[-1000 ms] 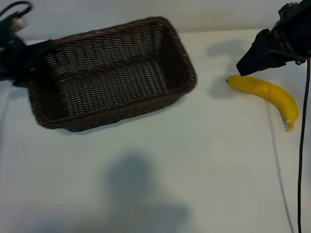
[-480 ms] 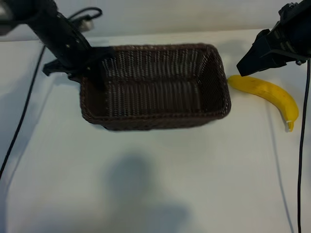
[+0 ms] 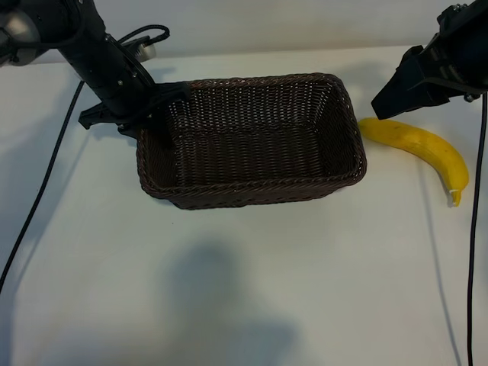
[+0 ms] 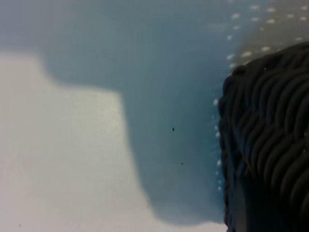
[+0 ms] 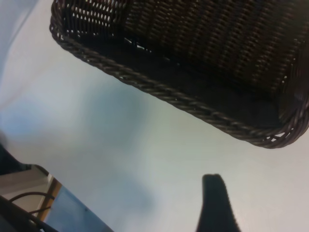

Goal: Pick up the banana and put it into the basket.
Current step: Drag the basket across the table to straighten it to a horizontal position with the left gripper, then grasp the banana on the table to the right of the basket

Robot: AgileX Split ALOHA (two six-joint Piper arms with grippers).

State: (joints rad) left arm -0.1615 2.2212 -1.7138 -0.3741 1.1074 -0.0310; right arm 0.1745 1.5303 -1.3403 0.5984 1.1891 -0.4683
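The dark brown wicker basket [image 3: 252, 191] stands in the middle of the white table, long side toward the front. My left gripper [image 3: 156, 114] is shut on its left end wall, and that wicker [image 4: 270, 145] fills one side of the left wrist view. Just past the basket's right end lies the yellow banana [image 3: 418, 143], dark tip toward the basket. My right gripper [image 3: 383, 105] hovers open over that tip without touching it. The right wrist view shows one black finger [image 5: 215, 203] and the basket's rim [image 5: 193, 104], with no banana in it.
Black cables run down the table at the left [image 3: 38, 198] and at the right [image 3: 476, 229]. A broad shadow [image 3: 213, 305] lies on the bare front of the table. The table's edge with blue floor beyond [image 5: 63, 208] shows in the right wrist view.
My left arm has swung the basket from the far left to the middle and turned it square, its right end now beside the banana. The right arm and the banana have not moved.
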